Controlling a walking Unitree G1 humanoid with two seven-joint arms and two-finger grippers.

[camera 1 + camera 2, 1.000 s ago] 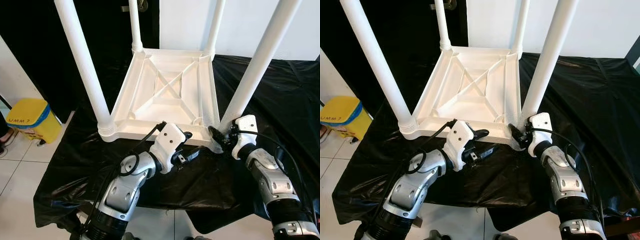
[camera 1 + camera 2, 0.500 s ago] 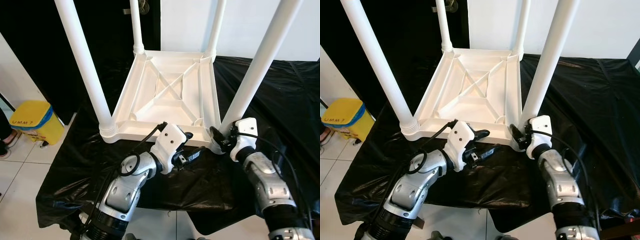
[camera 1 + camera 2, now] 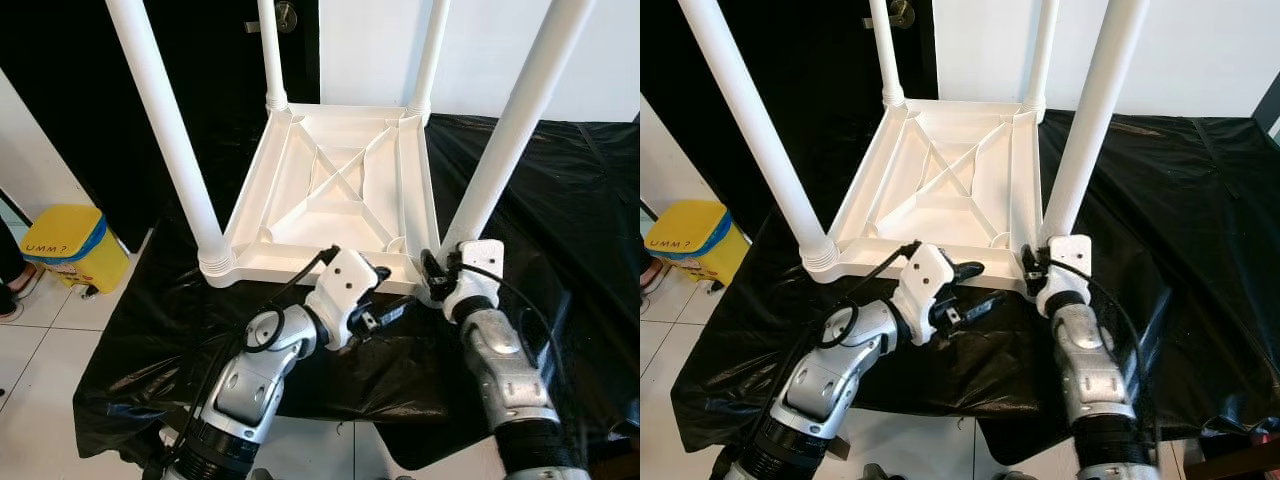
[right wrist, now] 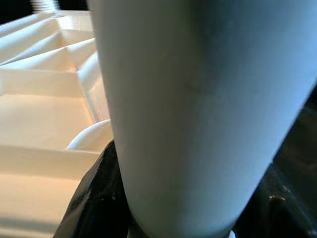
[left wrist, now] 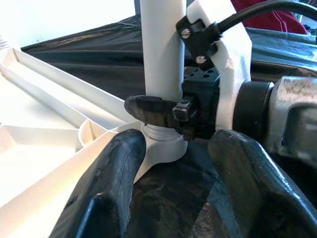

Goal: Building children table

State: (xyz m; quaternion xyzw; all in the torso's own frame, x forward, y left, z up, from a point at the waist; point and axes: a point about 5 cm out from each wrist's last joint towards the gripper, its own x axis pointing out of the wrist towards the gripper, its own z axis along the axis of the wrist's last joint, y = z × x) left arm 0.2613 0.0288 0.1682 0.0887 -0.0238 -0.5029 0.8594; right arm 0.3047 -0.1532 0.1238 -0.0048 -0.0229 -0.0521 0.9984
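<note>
A white plastic children's table [image 3: 340,190] lies upside down on a black cloth, its four white legs pointing up. My right gripper [image 3: 432,277] is shut on the base of the near-right leg [image 3: 510,130], where the leg meets the corner socket. One black finger [image 5: 153,110] wraps the front of that leg, and the leg [image 4: 198,109] looms very close in the right wrist view. My left gripper [image 3: 392,292] is open just in front of the table's near edge. It points at the same corner, and its fingers [image 5: 114,183] hold nothing.
The black cloth [image 3: 560,200] covers the low platform and hangs over its near edge. A yellow bin [image 3: 65,245] stands on the tiled floor at the left. A dark doorway and a white wall lie behind the table.
My right forearm has swung leftward, closer in under the near-right leg, with the gripper still at the leg's base. The left gripper has edged slightly right toward that corner.
</note>
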